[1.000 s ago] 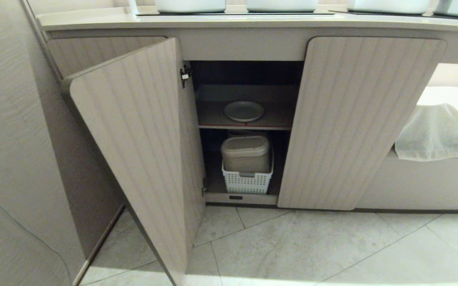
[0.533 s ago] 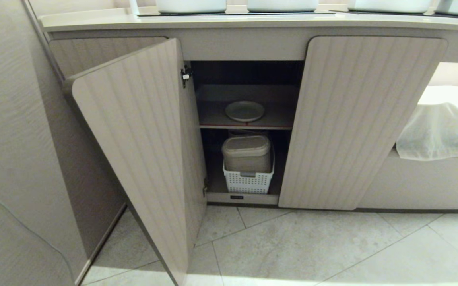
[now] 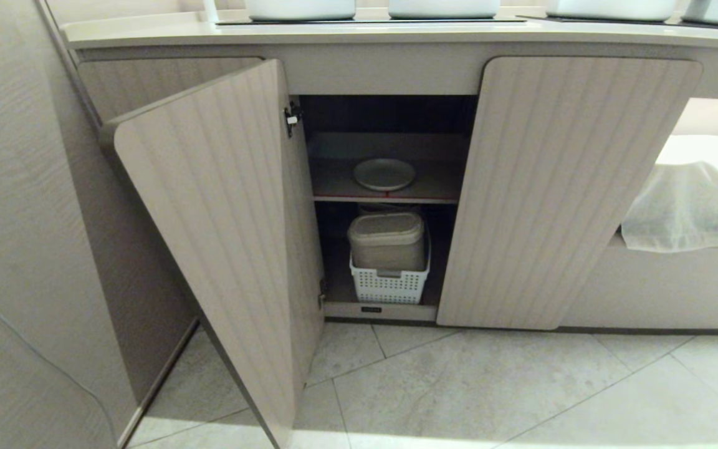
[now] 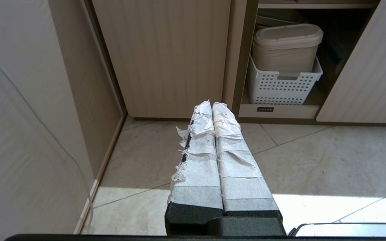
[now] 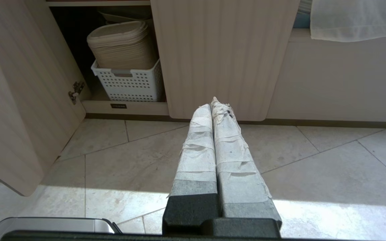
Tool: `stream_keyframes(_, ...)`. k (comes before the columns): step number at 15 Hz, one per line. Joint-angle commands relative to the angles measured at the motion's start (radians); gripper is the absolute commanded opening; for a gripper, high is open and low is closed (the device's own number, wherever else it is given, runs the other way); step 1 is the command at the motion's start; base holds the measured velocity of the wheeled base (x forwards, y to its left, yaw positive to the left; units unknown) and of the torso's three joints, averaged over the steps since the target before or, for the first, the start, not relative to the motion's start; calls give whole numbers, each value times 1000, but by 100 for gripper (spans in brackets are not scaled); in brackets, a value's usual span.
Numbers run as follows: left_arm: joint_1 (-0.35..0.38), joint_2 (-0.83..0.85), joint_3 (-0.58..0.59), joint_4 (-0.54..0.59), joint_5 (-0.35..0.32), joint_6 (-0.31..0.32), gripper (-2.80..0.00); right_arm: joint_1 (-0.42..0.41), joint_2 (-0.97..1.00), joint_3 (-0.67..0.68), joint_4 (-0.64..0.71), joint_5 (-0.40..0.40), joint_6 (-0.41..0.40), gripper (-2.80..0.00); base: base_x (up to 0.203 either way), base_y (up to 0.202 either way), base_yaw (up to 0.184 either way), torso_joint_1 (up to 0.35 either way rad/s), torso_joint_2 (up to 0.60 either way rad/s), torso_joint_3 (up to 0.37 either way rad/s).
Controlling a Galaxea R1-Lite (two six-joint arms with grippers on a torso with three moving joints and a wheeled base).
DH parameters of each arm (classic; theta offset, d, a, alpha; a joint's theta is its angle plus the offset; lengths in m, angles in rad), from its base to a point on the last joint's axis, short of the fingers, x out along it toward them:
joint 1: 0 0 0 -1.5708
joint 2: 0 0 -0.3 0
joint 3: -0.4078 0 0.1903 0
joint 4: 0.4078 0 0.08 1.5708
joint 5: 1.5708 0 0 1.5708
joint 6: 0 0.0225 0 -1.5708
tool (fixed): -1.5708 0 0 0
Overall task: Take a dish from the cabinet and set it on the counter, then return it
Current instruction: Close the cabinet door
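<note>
The dish (image 3: 384, 174), a plain round off-white plate, lies flat on the red-edged upper shelf inside the cabinet (image 3: 574, 187). The cabinet's left fluted door (image 3: 215, 231) stands swung open; the right door is closed. The cream counter (image 3: 359, 32) runs along the top. Neither arm shows in the head view. My left gripper (image 4: 212, 104) hangs low over the floor tiles, shut and empty, pointing toward the open door's edge. My right gripper (image 5: 212, 103) is also shut and empty, low before the closed right door.
Below the shelf, a white perforated basket (image 3: 389, 285) holds a beige lidded container (image 3: 386, 240). White vessels (image 3: 300, 8) stand on the counter. A white cloth (image 3: 689, 206) drapes over the unit on the right. A wall panel (image 3: 16, 218) closes in the left side.
The whole head view has shifted very slightly to the right, so the camera moved a little. The dish, door and basket stay where they were.
</note>
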Motion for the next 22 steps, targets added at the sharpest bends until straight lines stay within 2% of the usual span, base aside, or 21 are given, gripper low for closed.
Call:
stream_keyframes(1, 0, 1, 0, 0, 0, 0, -280, 0, 0, 0, -1, 0, 0, -280, 0, 0, 0, 0, 0, 0)
stream_keyframes(16, 0, 1, 0, 0, 0, 0, -280, 0, 1, 0, -1, 0, 0, -280, 0, 0, 0, 0, 0, 0)
stream_keyframes(20, 0, 0, -5, 7, -3, 22, -280, 0, 0, 0, -1, 0, 0, -280, 0, 0, 0, 0, 0, 0)
stream_keyframes(22, 0, 1, -54, 60, -4, 27, -280, 0, 2, 0, -1, 0, 0, -280, 0, 0, 0, 0, 0, 0)
